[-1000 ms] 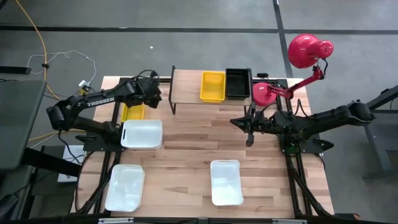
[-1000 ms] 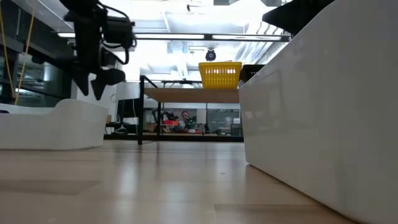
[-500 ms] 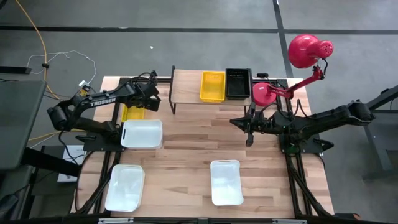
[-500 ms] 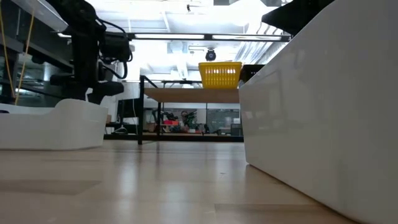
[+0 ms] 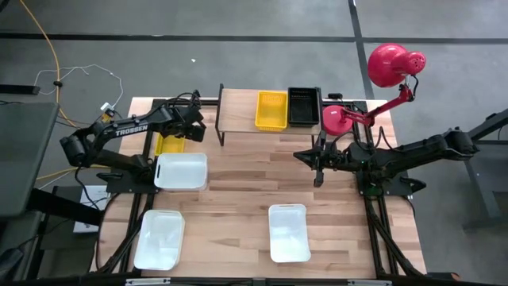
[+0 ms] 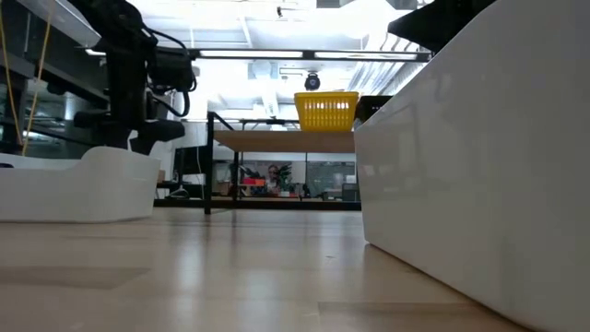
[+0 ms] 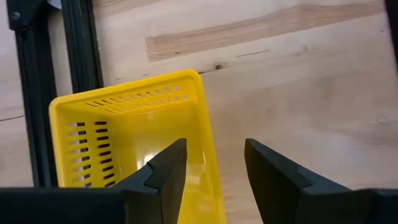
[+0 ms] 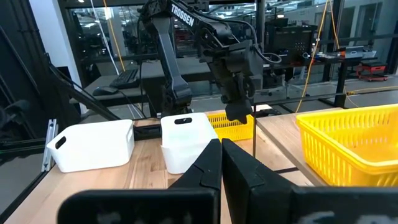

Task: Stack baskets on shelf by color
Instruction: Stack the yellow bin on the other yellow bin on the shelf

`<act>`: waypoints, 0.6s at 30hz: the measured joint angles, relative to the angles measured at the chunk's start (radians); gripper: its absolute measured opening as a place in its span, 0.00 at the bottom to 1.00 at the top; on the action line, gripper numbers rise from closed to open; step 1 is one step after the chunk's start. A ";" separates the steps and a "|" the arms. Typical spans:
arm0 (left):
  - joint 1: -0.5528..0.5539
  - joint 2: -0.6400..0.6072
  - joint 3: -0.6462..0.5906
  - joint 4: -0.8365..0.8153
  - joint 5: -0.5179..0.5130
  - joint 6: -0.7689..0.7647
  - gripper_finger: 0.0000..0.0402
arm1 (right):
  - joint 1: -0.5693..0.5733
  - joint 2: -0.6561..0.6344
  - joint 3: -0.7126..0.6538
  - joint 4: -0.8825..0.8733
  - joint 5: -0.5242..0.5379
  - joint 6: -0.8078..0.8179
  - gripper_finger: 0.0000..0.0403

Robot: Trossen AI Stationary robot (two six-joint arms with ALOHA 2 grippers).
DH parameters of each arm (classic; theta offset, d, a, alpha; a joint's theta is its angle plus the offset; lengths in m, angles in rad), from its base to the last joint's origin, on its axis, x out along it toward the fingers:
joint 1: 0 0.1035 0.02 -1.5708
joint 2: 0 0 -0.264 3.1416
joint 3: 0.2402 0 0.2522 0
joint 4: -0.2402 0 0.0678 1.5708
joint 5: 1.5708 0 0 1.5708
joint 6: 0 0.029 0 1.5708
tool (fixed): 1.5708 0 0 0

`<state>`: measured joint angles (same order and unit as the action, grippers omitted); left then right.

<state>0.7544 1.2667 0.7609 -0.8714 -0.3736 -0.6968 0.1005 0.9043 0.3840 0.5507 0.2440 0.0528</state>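
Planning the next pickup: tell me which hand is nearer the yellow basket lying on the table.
Left. The left hand straddles one wall of the yellow basket at the table's back left; the right hand hangs shut far off, below the lamp base.

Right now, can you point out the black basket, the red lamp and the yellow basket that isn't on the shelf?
black basket [image 5: 304, 106]: high view, its dark inside floor.
red lamp [image 5: 386, 64]: high view, its round shade.
yellow basket off the shelf [image 7: 118, 149]: left wrist view, its slotted inner wall.

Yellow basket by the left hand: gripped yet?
Not yet. The left hand straddles the yellow basket wall, fingers still apart.
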 joint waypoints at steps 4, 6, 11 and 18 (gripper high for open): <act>0.000 0.005 0.000 0.013 0.000 -0.011 0.37 | 0.000 0.000 0.000 0.000 0.000 0.001 0.00; 0.000 0.017 0.001 0.016 -0.007 -0.017 0.37 | 0.000 0.000 0.000 0.000 0.000 0.016 0.00; 0.000 0.074 0.001 0.016 -0.035 -0.016 0.37 | 0.000 0.000 0.000 0.000 0.000 0.019 0.00; 0.000 0.143 0.001 0.064 -0.082 -0.010 0.37 | 0.000 0.000 0.000 0.000 0.000 0.019 0.00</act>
<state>0.7544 1.4092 0.7616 -0.8076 -0.4553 -0.7067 0.1005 0.9043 0.3840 0.5507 0.2440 0.0715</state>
